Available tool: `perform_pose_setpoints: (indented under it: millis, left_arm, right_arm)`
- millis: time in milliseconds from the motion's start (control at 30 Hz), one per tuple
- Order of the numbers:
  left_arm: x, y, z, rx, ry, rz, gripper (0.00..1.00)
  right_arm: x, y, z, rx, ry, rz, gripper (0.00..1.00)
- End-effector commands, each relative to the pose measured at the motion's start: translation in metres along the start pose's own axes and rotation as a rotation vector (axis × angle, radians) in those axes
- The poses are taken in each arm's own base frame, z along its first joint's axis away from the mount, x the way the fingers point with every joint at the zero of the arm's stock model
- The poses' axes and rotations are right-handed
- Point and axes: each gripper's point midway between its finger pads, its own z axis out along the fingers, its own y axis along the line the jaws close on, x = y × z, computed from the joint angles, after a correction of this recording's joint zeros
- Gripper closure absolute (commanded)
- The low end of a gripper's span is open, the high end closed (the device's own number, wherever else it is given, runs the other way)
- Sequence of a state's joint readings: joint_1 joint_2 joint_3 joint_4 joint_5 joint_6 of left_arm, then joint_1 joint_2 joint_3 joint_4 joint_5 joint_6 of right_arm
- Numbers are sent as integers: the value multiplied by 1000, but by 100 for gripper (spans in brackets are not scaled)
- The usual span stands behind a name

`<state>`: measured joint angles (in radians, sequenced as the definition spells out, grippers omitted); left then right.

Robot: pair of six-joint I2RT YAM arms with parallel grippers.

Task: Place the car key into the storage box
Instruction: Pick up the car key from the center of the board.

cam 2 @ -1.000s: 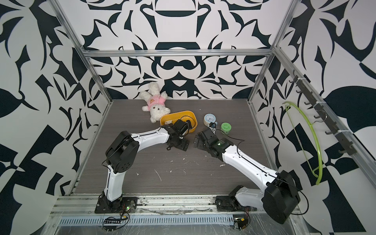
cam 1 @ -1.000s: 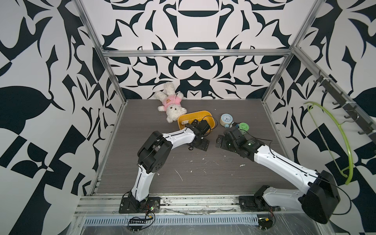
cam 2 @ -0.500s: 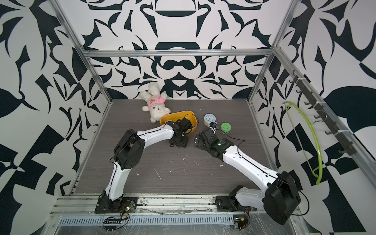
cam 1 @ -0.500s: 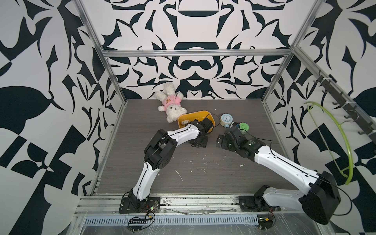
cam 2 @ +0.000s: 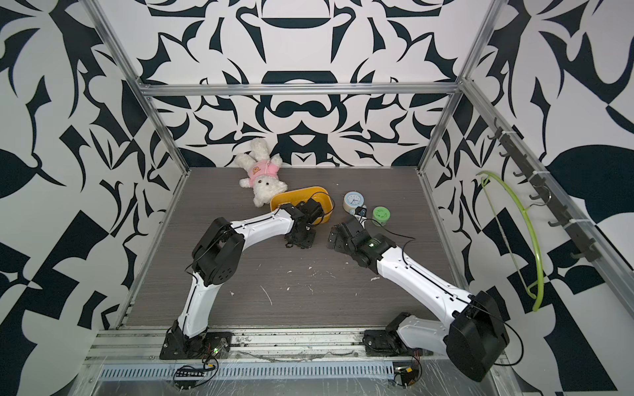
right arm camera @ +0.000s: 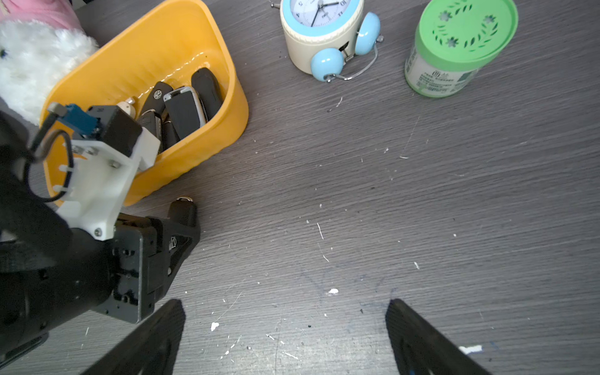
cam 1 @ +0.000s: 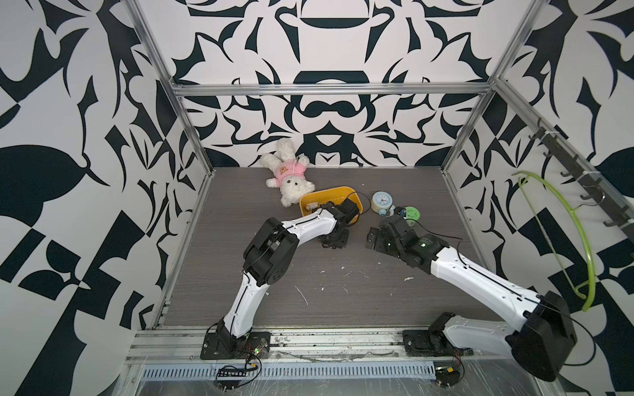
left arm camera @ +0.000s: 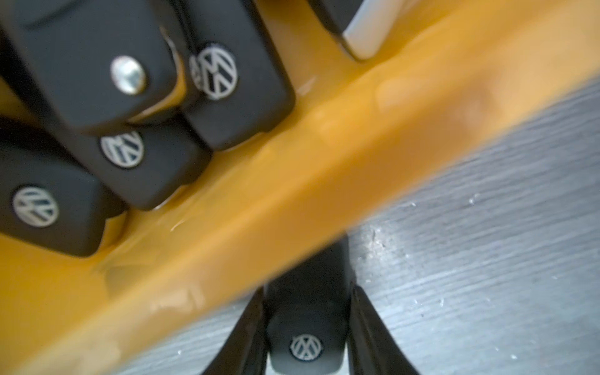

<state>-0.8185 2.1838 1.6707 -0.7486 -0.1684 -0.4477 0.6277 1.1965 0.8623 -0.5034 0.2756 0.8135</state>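
My left gripper [left arm camera: 306, 292] is shut on a black car key [left arm camera: 305, 347] with a round silver logo, low over the table just outside the near wall of the yellow-orange storage box [left arm camera: 292, 194]. In both top views this gripper [cam 1: 334, 240] [cam 2: 300, 241] sits in front of the box [cam 1: 329, 193] [cam 2: 298, 192]. Several other black keys [left arm camera: 227, 81] [right arm camera: 185, 110] lie inside the box [right arm camera: 156, 42]. The right wrist view shows the held key's end [right arm camera: 183, 207] poking out beside the box. My right gripper [right arm camera: 285, 305] [cam 1: 372, 236] is open and holds nothing, to the right of the left one.
A white plush rabbit in pink [cam 1: 290, 176] lies against the box's far left side. A pale alarm clock with blue bells [cam 1: 381, 201] [right arm camera: 324, 32] and a green-lidded jar [cam 1: 411, 213] [right arm camera: 454, 48] stand right of the box. A green hanger [cam 1: 562, 223] hangs on the right wall.
The left gripper's jaws have closed onto the car key in front of the box, and the left arm's elbow has shifted right. The right arm has not moved.
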Motion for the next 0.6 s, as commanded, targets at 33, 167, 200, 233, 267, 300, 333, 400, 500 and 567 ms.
perform_pose_setpoints:
  millis: [33,167,200,233,267,300,333,400,500,567]
  left_arm:
    - [24,2,8,1,94,3,90]
    - [17,-4,-12,40,59,-17,90]
    - [15,-5,-18,49,48,-21,90]
    - [12,-6,-27,61,32,-26,90]
    - [9,-7,-36,72,14,-29,90]
    - [7,-7,-44,78,-2,-32,90]
    - [4,-7,-54,88,-21,-37,90]
    - [1,-7,-72,107,-54,-45,90]
    - [-2,-6,-96,130,-99,-56,90]
    - [-5,-5,-113,144,-134,-62,90]
  right_arm:
    - [-10,0,-6,-6,-45,19,1]
    - [-11,-2,-10,-4,-50,16,0]
    - [-12,-2,-11,-4,-53,16,1]
    - [-12,-3,-11,-1,-56,16,1]
    - [-13,-4,-12,3,-59,15,1]
    - [-13,-5,-13,6,-63,12,0]
    - [-15,-6,-14,9,-68,14,1]
    - [-16,-6,-15,10,-72,10,1]
    - [-18,-6,-16,14,-76,7,1]
    - [-17,-5,-14,14,-70,5,0]
